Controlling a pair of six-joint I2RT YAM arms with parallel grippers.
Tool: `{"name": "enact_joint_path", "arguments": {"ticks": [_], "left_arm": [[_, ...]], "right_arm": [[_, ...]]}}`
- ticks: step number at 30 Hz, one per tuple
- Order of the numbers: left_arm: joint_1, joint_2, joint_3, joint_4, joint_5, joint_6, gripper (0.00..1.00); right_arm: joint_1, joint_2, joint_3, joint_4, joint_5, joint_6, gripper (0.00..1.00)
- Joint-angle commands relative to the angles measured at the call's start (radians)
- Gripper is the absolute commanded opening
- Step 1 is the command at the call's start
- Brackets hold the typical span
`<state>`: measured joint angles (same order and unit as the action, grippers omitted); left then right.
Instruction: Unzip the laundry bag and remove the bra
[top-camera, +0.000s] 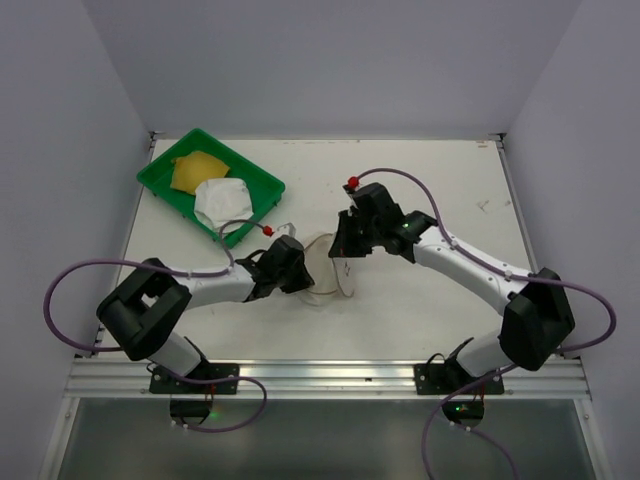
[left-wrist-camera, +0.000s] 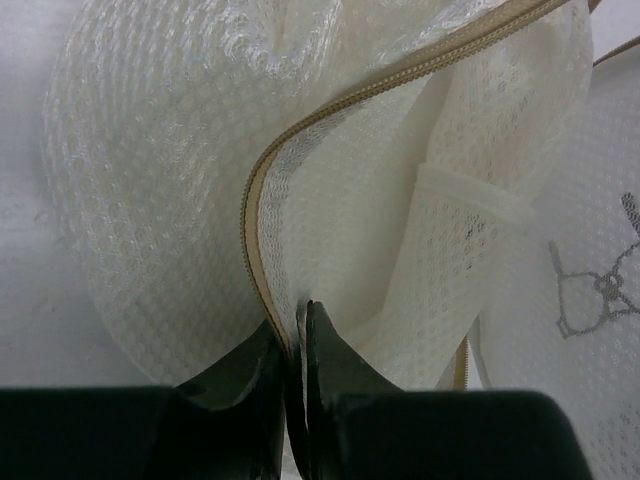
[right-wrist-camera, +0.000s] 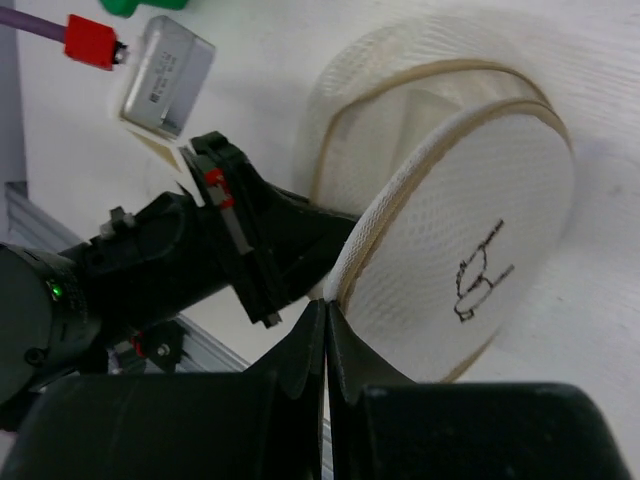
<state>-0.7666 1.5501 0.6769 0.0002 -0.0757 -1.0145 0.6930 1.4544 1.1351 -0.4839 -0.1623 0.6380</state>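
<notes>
We judge the bag (top-camera: 323, 270), mid-desk (top-camera: 420, 315), light floppy mesh on a springy rim. Left hand (left-wrist-camera: 303, 312) pinches its zip tape and right hand (right-wrist-camera: 326, 306) pinches the lid rim, both firm holds. The soft bra (top-camera: 208, 186) lies in the bag.

Reaches inward with both arms, elbows bent. Pinches left gripper (left-wrist-camera: 303, 312) and right gripper (right-wrist-camera: 326, 305) shut on bag (right-wrist-camera: 470, 230), tips facing, near together.
</notes>
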Motion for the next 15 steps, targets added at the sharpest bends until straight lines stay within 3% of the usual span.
{"name": "enact_joint_path", "arguments": {"ticks": [1,9,15], "left_arm": [[-0.005,-0.061,-0.059,0.109,0.028,-0.021,0.15],[0.000,-0.180,-0.191,0.228,0.056,0.016,0.28],[0.000,-0.186,-0.250,0.307,0.076,0.016,0.34]], "right_arm": [[0.014,0.056,0.022,0.169,-0.190,0.011,0.00],[0.014,0.188,0.023,0.359,-0.327,0.009,0.00],[0.016,0.300,0.023,0.470,-0.422,0.017,0.00]]}}
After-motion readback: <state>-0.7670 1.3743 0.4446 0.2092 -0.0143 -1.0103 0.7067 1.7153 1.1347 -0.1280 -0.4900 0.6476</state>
